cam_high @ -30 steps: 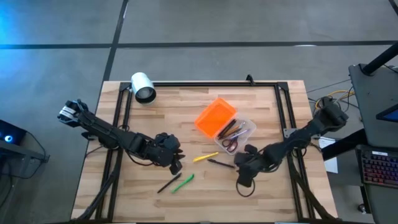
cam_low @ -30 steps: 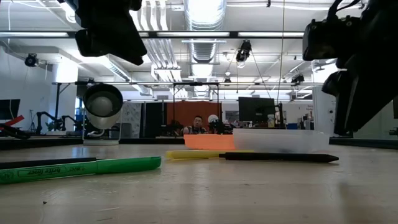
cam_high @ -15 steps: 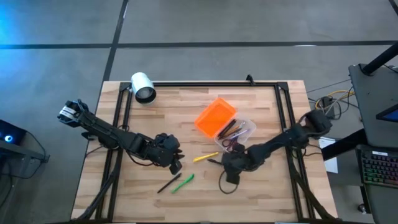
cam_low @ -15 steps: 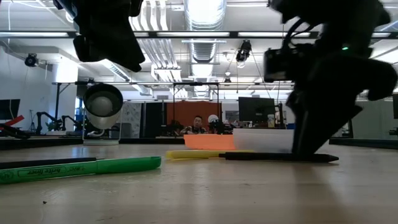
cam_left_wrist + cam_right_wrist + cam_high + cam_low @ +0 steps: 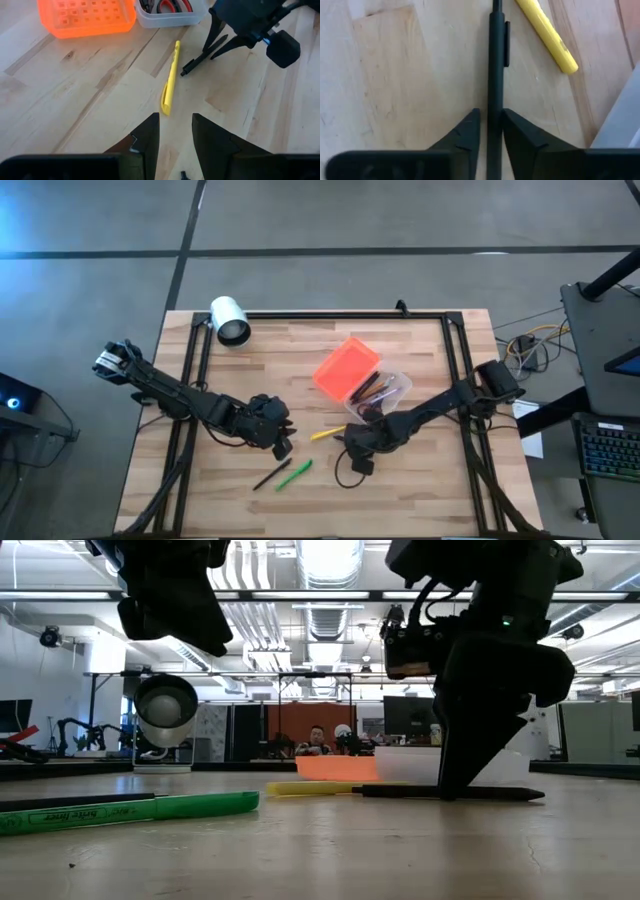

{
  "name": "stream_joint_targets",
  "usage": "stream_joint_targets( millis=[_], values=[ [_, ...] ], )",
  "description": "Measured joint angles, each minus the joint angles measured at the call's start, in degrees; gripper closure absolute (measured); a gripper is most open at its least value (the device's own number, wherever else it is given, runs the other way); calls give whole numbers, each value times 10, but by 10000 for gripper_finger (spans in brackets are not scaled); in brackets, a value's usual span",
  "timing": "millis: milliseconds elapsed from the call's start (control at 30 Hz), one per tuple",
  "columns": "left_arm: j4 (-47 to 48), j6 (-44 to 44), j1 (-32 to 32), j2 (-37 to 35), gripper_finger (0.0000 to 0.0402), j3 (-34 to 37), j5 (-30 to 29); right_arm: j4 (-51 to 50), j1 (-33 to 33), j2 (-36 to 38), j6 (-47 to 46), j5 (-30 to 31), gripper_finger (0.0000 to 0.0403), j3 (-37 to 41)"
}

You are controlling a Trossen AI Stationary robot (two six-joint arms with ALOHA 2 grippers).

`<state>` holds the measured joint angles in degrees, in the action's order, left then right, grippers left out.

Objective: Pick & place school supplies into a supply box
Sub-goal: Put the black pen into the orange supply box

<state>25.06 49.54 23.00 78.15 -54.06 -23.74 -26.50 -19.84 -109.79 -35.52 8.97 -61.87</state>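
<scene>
Black fingers of the right gripper (image 5: 489, 137) are pressing in on a black pen (image 5: 495, 65) lying flat on the wooden table (image 5: 420, 480), one finger on each side of the barrel and touching it, with the tips down at the tabletop; the pen is not lifted. Just beside the pen a yellow marker (image 5: 330, 433) is lying, and behind both the clear supply box (image 5: 392, 392) is sitting with its orange lid (image 5: 346, 368) swung open alongside. Inside the box, red-handled scissors (image 5: 172, 5) and several dark pens are showing, so part of the sorting is judged done. Farther toward the left arm, the left gripper (image 5: 175, 137) is hovering above the table with its fingers spread and nothing between them. Near the table's front edge a green marker (image 5: 294, 473) and a second dark pen (image 5: 271, 476) are lying side by side. Judged from this layout, four items are waiting to be boxed. A white cylinder (image 5: 230, 320) is lying at the far corner.
</scene>
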Motion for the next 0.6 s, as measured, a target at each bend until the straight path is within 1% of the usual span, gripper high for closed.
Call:
stream_joint_targets(
  millis=[167, 300, 433, 533, 600],
  values=[
    [0, 0, 0, 0, 303, 0, -18, -10, 0, 3, 21, 2, 381, -15],
    [0, 0, 0, 0, 303, 0, -19, -4, 10, 26, 28, -1, 384, -16],
    [-2, 1, 0, 0, 303, 0, -19, 23, 34, 88, 27, 8, 387, -11],
    [-6, 3, 0, 0, 303, 0, -19, 15, 48, 144, 30, 45, 388, -10],
    [-7, 4, 0, 0, 303, 0, -19, 0, 57, 185, 54, 79, 388, -11]
  ],
)
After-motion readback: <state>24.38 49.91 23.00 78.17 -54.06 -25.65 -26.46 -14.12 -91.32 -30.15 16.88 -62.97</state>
